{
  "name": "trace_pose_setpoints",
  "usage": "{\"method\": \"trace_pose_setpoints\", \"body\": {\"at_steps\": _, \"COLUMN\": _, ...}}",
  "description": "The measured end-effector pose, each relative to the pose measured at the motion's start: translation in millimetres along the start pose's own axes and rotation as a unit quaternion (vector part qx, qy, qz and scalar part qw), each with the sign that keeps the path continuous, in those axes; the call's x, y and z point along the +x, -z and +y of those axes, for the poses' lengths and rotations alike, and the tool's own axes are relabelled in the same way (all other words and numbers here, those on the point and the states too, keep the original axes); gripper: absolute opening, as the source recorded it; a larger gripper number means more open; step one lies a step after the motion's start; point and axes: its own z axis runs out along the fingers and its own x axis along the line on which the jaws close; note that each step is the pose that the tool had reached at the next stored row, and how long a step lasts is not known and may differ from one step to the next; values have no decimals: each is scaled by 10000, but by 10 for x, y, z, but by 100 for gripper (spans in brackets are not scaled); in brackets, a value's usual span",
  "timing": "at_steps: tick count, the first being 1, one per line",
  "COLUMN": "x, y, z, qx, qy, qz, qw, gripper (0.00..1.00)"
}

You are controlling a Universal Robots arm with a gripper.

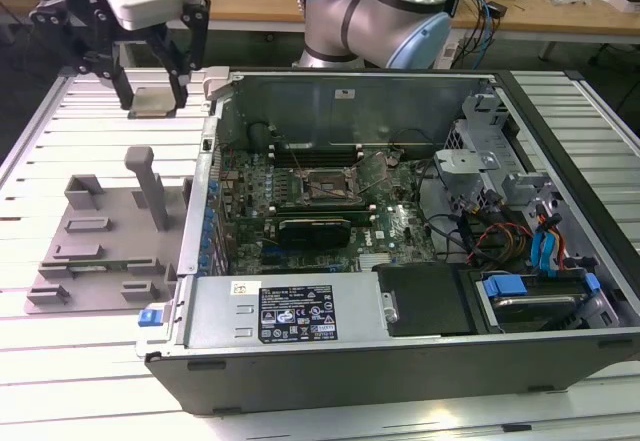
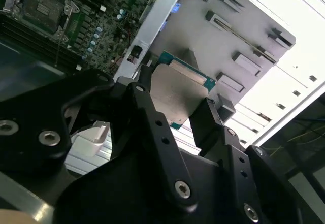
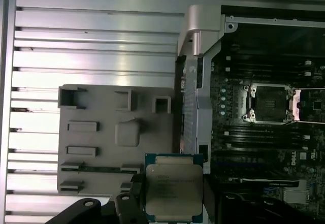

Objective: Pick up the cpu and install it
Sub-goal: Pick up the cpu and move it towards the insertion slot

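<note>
Gripper (image 1: pixel 156 91) fingers clamp the square cpu (image 3: pixel 173 191) by opposite edges, level, metal lid facing up, aloft near the grey fixture plate (image 1: pixel 110 246), outside the computer case (image 1: pixel 420 361).

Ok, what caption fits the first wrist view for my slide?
Tool gripping the cpu over the edge of the grey fixture plate, beside the open computer case.

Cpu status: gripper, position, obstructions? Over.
Gripper shut on shiny silver-grey square cpu, held aloft. Outside open computer case, by grey plastic fixture plate. Case side wall between it and dark square socket.
</note>
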Motion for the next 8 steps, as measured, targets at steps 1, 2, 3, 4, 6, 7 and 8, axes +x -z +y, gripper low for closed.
{"method": "trace_pose_setpoints", "body": {"at_steps": 1, "x": -54, "y": -1, "z": -2, "qx": 0, "qy": 0, "qz": 0, "qw": 10000, "gripper": 55}}
{"method": "trace_pose_setpoints", "body": {"at_steps": 2, "x": -95, "y": -2, "z": -4, "qx": 0, "qy": 0, "qz": 0, "qw": 10000, "gripper": 55}}
{"method": "trace_pose_setpoints", "body": {"at_steps": 3, "x": -129, "y": -2, "z": -5, "qx": 0, "qy": 1, "qz": 0, "qw": 10000, "gripper": 55}}
{"method": "trace_pose_setpoints", "body": {"at_steps": 4, "x": -151, "y": -2, "z": -6, "qx": 0, "qy": 1, "qz": 0, "qw": 10000, "gripper": 55}}
{"method": "trace_pose_setpoints", "body": {"at_steps": 6, "x": -223, "y": -3, "z": -8, "qx": 0, "qy": 0, "qz": 0, "qw": 10000, "gripper": 55}}
{"method": "trace_pose_setpoints", "body": {"at_steps": 7, "x": -249, "y": -3, "z": -9, "qx": 0, "qy": 0, "qz": 0, "qw": 10000, "gripper": 55}}
{"method": "trace_pose_setpoints", "body": {"at_steps": 8, "x": -271, "y": -3, "z": -10, "qx": 0, "qy": 0, "qz": 0, "qw": 10000, "gripper": 55}}
